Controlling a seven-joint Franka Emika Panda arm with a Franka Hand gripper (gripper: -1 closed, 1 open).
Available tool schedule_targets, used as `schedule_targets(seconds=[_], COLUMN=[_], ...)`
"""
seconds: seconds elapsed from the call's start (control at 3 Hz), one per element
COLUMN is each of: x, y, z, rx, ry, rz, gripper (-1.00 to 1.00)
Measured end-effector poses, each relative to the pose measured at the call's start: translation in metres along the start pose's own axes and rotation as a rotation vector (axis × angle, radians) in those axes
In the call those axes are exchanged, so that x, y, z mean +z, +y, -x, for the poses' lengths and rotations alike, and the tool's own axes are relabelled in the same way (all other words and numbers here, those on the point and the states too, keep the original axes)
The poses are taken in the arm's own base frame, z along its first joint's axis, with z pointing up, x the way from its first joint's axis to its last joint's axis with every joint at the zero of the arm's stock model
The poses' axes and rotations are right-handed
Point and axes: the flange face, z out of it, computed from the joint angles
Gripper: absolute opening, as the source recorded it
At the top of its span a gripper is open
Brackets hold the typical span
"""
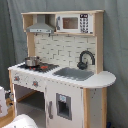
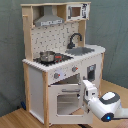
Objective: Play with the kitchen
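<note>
Right now the kitchen (image 2: 62, 60) stands upright against a grey curtain (image 1: 115, 55) in both exterior views, on a light wood floor (image 2: 15, 119). It's white w/ light-wood edges. Up top: a grey hood (image 1: 40, 26) and, beside it, a microwave (image 1: 74, 23) w/ a keypad. Below that, a white tiled back wall. On the counter, a small metal pot (image 2: 47, 55) sits on the black stove (image 1: 37, 66), w/ a red burner spot just beside it. The grey sink (image 1: 74, 73) lies next to the stove, and the black faucet (image 1: 85, 59) curves up behind the sink. Two knobs (image 2: 64, 73) show on the front panel under the stove. In the second exterior view the oven door (image 2: 67, 100) w/ its window is tilted open a little at the top, and the arm's white gripper (image 2: 89, 86) is right at the door's upper corner, by the bar handle; can't tell whether the pincer is released or clenched, or if it's actually touching the handle. The arm's rounded white body (image 2: 107, 106) reaches in from the second exterior view's lower right. In the first exterior view the oven side is low at the first exterior view's left, a white blob of the arm shows at the bottom edge and the white gripper at the left edge, and the cupboard door (image 1: 64, 105) w/ a small dark window sits under the sink.
</note>
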Motion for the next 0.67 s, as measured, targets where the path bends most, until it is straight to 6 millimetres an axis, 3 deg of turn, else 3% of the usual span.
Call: schedule_targets(seconds=[0.33,0.67], x=[-0.0002,-0.0005], y=[-0.0001,-0.0003], z=[-0.0001,-0.0002], rx=[0.000,0.000], ry=[0.000,0.000], rz=[0.000,0.000], gripper=[-1.00,-1.00])
